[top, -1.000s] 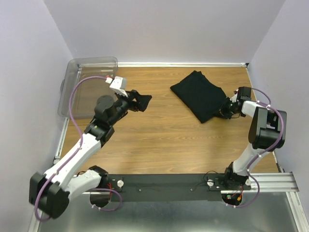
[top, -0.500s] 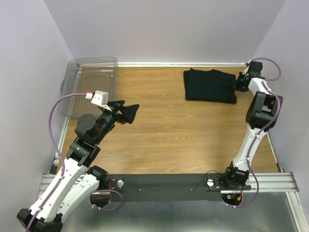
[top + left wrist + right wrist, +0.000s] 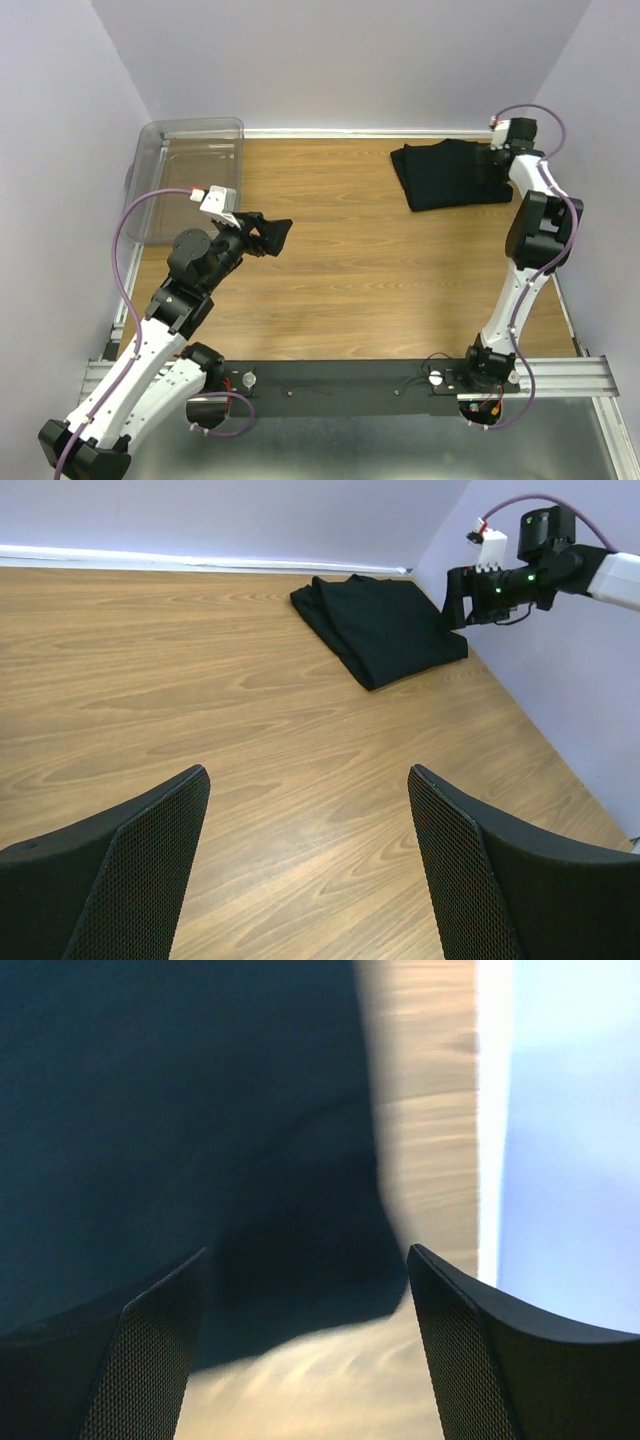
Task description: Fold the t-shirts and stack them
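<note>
1. At 10 o'clock on the table (image 3: pixel 340 270) stands a clear bin (image 3: pixel 195 170). We see nothing in it.

2. The left gripper (image 3: pixel 278 237) hangs above bare wood just in from the bin, at 9 o'clock of the table centre. Its jaws are spread wide and hold nothing; the left wrist view (image 3: pixel 307 775) shows only wood between them.

3. The shirt (image 3: pixel 448 175) lies folded flat in the 1 o'clock corner of the table, close to the back and right walls. We see one shirt only. Its long axis runs roughly along the 9-to-3 line, with the right end a little farther back. From the left gripper it lies at 2 o'clock, well apart, as the left wrist view (image 3: pixel 380 625) confirms.

4. The right gripper (image 3: pixel 497 160) sits at the shirt's right end, so the shirt lies at 9 o'clock from it. The right wrist view (image 3: pixel 305 1255) shows the jaws spread, with dark cloth (image 3: pixel 180 1110) ahead of and below them and no fold pinched. We cannot tell whether the fingertips touch the cloth.

5. We judge the right arm much the nearer. Any further handling of this shirt falls to it, approaching along the long axis from the 3 o'clock end.
</note>
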Tool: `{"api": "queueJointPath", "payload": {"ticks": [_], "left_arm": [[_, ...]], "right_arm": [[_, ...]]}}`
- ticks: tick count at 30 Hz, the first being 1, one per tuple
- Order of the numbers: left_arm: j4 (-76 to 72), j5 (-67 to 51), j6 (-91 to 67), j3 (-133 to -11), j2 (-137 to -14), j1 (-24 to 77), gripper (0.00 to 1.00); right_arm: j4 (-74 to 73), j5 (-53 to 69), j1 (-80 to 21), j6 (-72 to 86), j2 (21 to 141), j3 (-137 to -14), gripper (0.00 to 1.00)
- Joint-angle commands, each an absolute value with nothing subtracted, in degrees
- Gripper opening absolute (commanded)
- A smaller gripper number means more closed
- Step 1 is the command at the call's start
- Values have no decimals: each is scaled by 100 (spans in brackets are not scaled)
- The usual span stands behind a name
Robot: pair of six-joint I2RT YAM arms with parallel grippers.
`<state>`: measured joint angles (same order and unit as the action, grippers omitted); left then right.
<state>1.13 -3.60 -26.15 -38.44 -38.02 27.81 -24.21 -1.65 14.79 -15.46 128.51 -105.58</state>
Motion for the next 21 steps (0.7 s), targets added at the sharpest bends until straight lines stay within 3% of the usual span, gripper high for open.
{"api": "queueJointPath", "payload": {"ticks": [1,6,13,21], "left_arm": [[44,-396,-2610,-3884,-3832,2751,88],[79,-378,-2698,-3876,-3561,2751,88],[369,-387,-2883,-3701,-3077,2751,88],[528,-378,-2971,-3560,-2821,2751,88]], "right_arm": [[-2470,763,827,-2583,11832,-9933,86],[-2435,1775,72,-1630,12013,-10298,85],[-2435,652,-518,-677,13332,-11801,81],[-2435,-191,-888,-721,14097,-12383,76]]}}
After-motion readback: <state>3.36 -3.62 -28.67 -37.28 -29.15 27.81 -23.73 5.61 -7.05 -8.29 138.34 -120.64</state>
